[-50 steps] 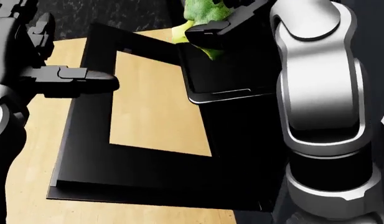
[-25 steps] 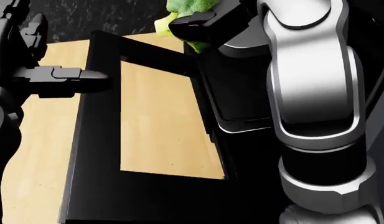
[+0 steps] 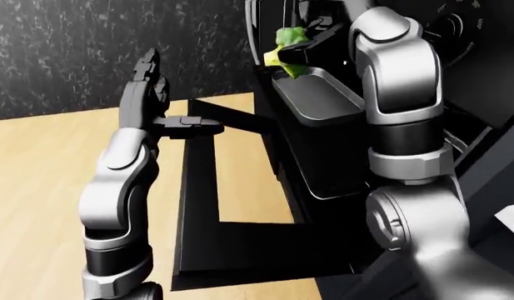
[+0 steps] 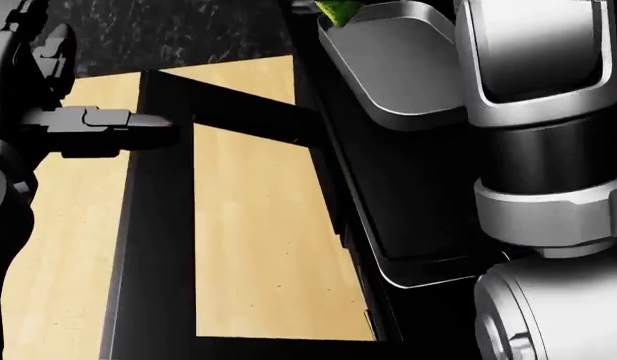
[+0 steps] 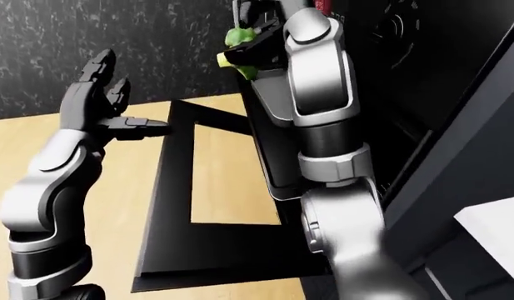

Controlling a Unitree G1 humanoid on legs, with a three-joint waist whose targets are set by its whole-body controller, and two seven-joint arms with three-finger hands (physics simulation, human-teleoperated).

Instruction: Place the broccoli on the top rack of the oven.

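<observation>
Our right robot hand [image 3: 310, 44] gripping broccoli [image 3: 287, 45] above the oven tray [image 3: 319, 94], left robot hand [image 3: 157, 103] spread wide over the open door [image 3: 198, 206]

A floor of pale wood planks [image 3: 40, 187] is seen across the lower left of the eye views, lit evenly and without strong shadows. Above it, a dark wall of speckled, marble-like stone [image 3: 65, 50] is shown filling the upper left. The right side of both eye views is taken up by black cabinetry [image 5: 457, 125], and a small white surface [image 5: 494, 234] is glimpsed at the right edge.
</observation>
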